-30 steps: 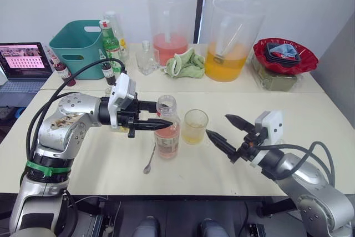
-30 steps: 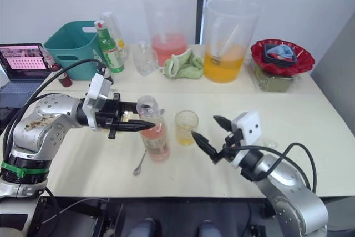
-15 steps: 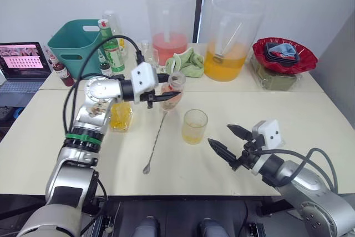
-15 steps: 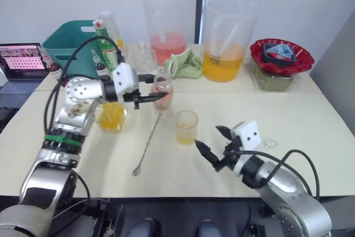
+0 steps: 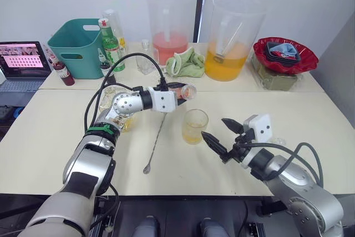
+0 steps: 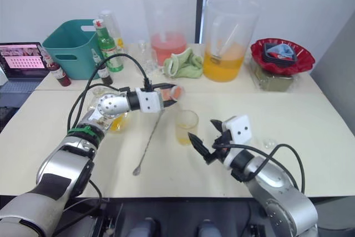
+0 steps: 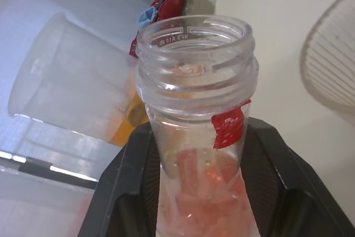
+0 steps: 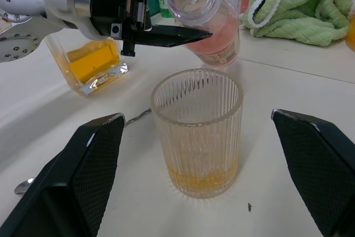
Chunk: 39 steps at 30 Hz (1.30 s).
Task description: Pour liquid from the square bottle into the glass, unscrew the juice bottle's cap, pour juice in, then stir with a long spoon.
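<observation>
Juice bottle (image 7: pixel 197 137), red-cornered label, uncapped

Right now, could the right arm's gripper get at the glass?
Probably yes. The right gripper is open, pointing at the glass, with bare table between them; the tilted juice bottle is up behind it.

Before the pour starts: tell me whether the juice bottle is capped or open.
Open: the juice bottle shows a bare threaded mouth, held in the left pincer.
</observation>
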Available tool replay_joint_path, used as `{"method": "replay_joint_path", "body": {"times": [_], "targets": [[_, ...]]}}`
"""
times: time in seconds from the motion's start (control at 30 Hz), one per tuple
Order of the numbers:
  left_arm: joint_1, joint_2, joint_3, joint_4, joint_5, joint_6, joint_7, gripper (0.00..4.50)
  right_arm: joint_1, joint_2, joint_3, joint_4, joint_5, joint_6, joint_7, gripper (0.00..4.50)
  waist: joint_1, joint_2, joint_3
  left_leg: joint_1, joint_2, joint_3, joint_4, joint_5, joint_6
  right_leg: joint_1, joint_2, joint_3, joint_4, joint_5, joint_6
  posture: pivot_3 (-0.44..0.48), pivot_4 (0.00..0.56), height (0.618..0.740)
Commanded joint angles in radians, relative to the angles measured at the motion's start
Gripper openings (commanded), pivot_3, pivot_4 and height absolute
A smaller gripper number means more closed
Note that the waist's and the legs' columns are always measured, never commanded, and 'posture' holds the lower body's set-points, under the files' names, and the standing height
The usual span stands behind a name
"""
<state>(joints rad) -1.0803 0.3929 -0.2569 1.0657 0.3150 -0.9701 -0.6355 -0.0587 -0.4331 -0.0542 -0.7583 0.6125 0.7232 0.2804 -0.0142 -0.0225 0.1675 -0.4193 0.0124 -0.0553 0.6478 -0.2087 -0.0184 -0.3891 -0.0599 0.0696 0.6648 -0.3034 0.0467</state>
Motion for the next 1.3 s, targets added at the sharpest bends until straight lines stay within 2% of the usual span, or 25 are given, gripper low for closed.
{"method": "replay_joint_path", "body": {"times": [0.03, 0.33, 0.7, 1.3], "targets": [[-0.045, 0.012, -0.015, 0.004, 0.063, -0.074, 0.116, 1.95, -0.007, 0.005, -0.006, -0.049, 0.005, -0.01, -0.011, 4.48, 0.0, 0.0, 0.0, 0.0, 0.0, 0.0, 0.0, 0.0, 0.0, 0.0, 0.0, 0.0, 0.0, 0.0, 0.0, 0.0, 0.15, 0.74], [-0.068, 0.043, -0.091, 0.015, 0.243, -0.142, 0.34, 1.95, -0.008, 0.011, -0.007, -0.06, 0.021, -0.002, -0.026, 4.48, 0.0, 0.0, 0.0, 0.0, 0.0, 0.0, 0.0, 0.0, 0.0, 0.0, 0.0, 0.0, 0.0, 0.0, 0.0, 0.0, 0.15, 0.74], [-0.104, 0.07, -0.191, 0.01, 0.436, -0.141, 0.592, 1.95, -0.014, 0.018, -0.006, -0.065, 0.039, 0.007, -0.037, 4.48, 0.001, 0.0, 0.0, 0.0, 0.0, 0.0, 0.0, 0.0, 0.0, 0.0, 0.0, 0.0, 0.0, 0.0, 0.0, 0.0, 0.15, 0.74], [-0.153, 0.092, -0.29, 0.019, 0.559, -0.109, 0.785, 1.95, -0.013, 0.025, -0.004, -0.07, 0.062, 0.005, -0.054, 4.48, 0.001, 0.0, 0.0, 0.0, 0.0, 0.0, 0.0, 0.0, 0.0, 0.0, 0.0, 0.0, 0.001, 0.0, 0.0, 0.0, 0.15, 0.74]]}}
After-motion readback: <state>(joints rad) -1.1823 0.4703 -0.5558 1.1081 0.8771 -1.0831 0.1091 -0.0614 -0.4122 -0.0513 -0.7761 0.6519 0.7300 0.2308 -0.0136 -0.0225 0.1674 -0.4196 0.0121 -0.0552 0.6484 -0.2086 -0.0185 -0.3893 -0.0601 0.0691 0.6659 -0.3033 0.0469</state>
